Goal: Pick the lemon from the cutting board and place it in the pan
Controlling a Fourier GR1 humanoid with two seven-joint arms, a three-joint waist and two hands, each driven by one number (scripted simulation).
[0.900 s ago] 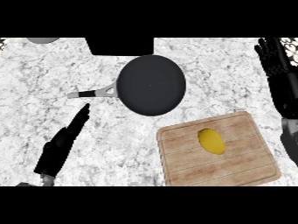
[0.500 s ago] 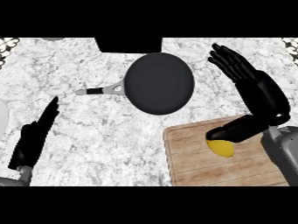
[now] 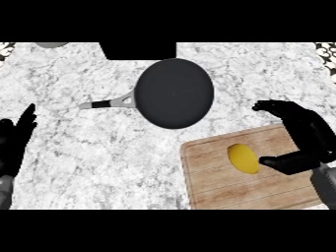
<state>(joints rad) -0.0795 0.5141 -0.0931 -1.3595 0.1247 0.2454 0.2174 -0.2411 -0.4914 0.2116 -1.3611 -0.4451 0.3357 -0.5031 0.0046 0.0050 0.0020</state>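
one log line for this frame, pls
phase: pre-grasp | right hand: curled beside lemon, no visible contact | lemon: on cutting board | pan: empty | left hand: resting, open, left edge

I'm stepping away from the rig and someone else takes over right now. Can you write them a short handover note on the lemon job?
Right hand: over the cutting board, fingers curled above the lemon, thumb tip beside it; nothing held.
Left hand: open, resting at the counter's left edge.
Lemon: lying on the cutting board, near its upper middle.
Pan: on the counter up and left of the board, handle pointing left, nothing in it.
Done: right hand brought to the lemon.
Left: close on the lemon, lift it, carry it to the pan, release.
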